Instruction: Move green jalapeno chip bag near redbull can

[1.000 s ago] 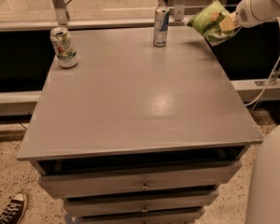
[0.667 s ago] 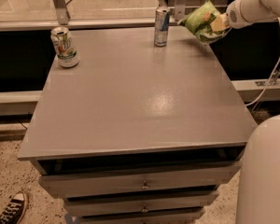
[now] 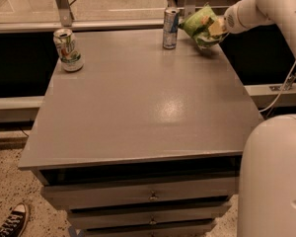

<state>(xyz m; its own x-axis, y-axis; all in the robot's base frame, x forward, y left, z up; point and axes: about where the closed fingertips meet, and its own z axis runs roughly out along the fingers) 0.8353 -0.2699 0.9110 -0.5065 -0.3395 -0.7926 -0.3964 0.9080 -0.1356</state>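
The green jalapeno chip bag is held in my gripper at the far right of the grey table, just above its surface. The redbull can, slim and silver-blue, stands upright at the table's far edge, a short gap left of the bag. My white arm comes in from the upper right.
A shorter white-and-green can stands at the table's far left. The grey table has drawers below its front edge. The robot's white body fills the lower right. A black sneaker is on the floor at lower left.
My gripper has carried the chip bag leftward and slightly down, closer to the redbull can. The cans have not moved.
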